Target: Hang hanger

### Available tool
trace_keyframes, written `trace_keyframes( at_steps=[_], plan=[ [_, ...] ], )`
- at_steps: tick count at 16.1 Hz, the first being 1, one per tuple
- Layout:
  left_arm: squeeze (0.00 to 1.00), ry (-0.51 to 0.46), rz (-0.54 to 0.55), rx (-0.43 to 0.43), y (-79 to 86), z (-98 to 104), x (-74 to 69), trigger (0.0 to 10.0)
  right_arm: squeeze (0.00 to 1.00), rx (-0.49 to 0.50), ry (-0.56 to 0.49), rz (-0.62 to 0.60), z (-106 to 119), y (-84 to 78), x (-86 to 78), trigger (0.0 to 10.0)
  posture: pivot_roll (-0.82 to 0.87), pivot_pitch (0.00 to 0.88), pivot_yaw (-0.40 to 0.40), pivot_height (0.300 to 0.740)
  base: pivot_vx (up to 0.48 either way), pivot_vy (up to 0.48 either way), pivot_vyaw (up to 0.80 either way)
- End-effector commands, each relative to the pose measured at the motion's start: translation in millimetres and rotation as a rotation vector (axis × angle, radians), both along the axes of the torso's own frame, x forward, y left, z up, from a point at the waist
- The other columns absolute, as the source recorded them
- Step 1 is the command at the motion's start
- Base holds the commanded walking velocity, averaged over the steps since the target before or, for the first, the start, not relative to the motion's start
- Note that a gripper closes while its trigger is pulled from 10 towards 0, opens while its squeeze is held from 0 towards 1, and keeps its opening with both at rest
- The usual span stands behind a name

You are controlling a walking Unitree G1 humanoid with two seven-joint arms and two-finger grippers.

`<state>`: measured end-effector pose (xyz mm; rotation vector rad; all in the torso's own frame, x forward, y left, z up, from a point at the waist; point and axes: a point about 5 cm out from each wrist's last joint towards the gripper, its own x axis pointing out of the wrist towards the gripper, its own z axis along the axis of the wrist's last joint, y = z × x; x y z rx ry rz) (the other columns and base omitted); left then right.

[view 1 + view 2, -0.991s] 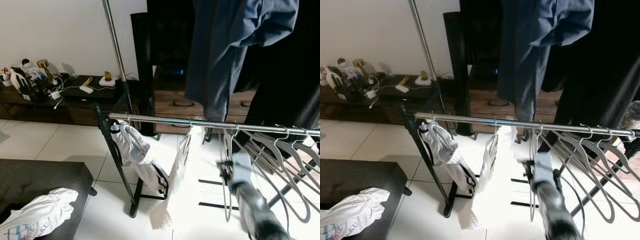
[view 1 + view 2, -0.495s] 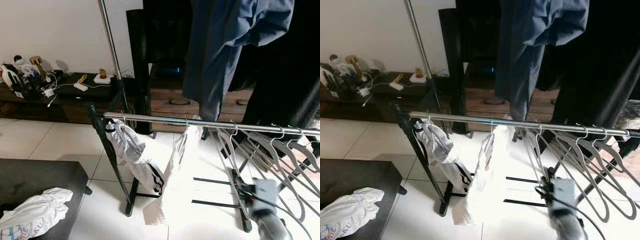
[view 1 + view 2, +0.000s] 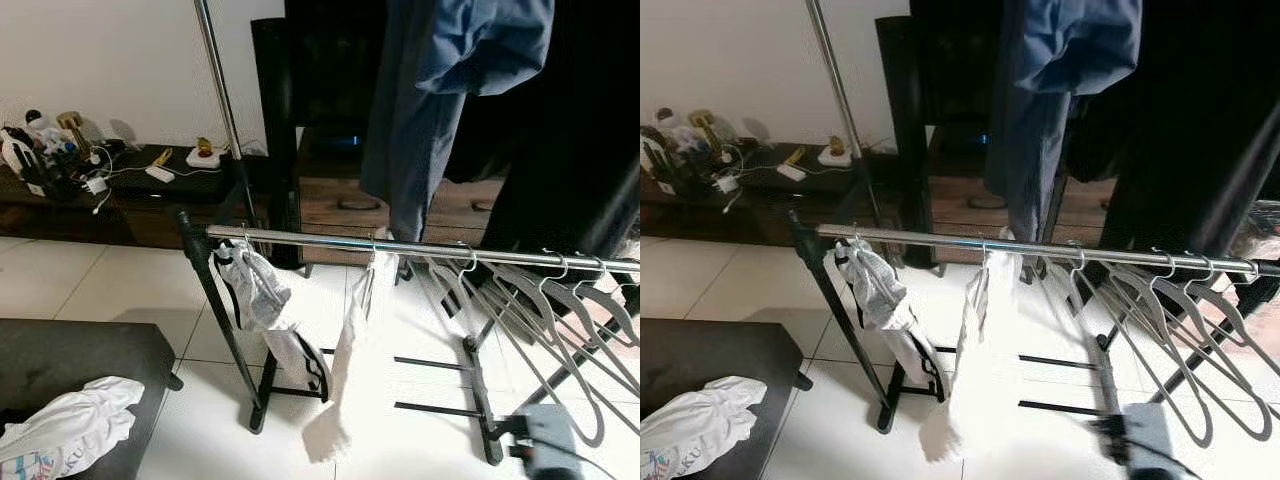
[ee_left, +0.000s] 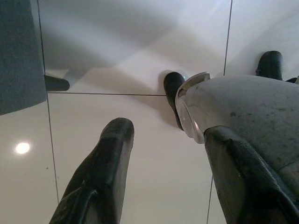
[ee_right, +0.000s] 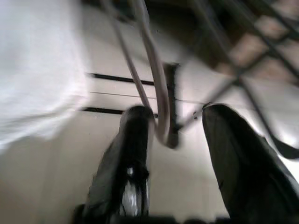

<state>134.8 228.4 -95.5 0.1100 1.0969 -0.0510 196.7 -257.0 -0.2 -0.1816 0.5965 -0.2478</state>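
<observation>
A silver rail [image 3: 330, 243] runs across the rack at waist height. Several bare grey hangers [image 3: 545, 320] hang on its right half. A white garment [image 3: 358, 330] hangs at the middle and a grey-white one [image 3: 255, 290] near the left end. My right arm [image 3: 548, 445] is low at the bottom right, below the hangers and blurred. In the right wrist view my right gripper [image 5: 177, 114] is open, with the lower bend of a grey hanger [image 5: 159, 107] between its fingers. My left gripper [image 4: 168, 130] hangs open over the floor tiles.
A dark bench [image 3: 80, 360] with a crumpled white cloth [image 3: 70, 425] stands at the lower left. The rack's black leg [image 3: 225, 330] and floor bars [image 3: 440, 408] stand on white tiles. A blue garment [image 3: 440, 110] and black clothes [image 3: 580, 130] hang above. A cluttered low cabinet [image 3: 130, 190] lines the wall.
My right arm has moved to the right and slightly down. The white garment has swung slightly. The view has shifted a little.
</observation>
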Motion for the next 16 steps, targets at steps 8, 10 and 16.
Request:
trace_keyframes(
  at_steps=[8,10,16],
  plan=[
    [0.0,0.031,-0.004,0.018,1.3,-2.1,-5.7,10.0,0.0,0.241,0.419,-0.155,-67.5,19.5,-22.8,10.0,-0.05,0.056,-0.011,0.74,0.0,0.0,0.0],
    [0.0,0.029,-0.001,0.021,2.4,-1.6,-4.9,10.0,0.0,0.242,0.48,-0.12,-78.0,26.7,-27.6,10.0,-0.05,0.052,0.0,0.74,0.0,0.0,0.0],
    [0.0,0.017,0.015,0.034,6.1,-0.4,-3.8,10.0,0.0,0.256,0.641,0.028,-102.9,64.2,-59.1,10.0,-0.04,0.057,0.033,0.74,0.0,0.0,0.41]
  ],
)
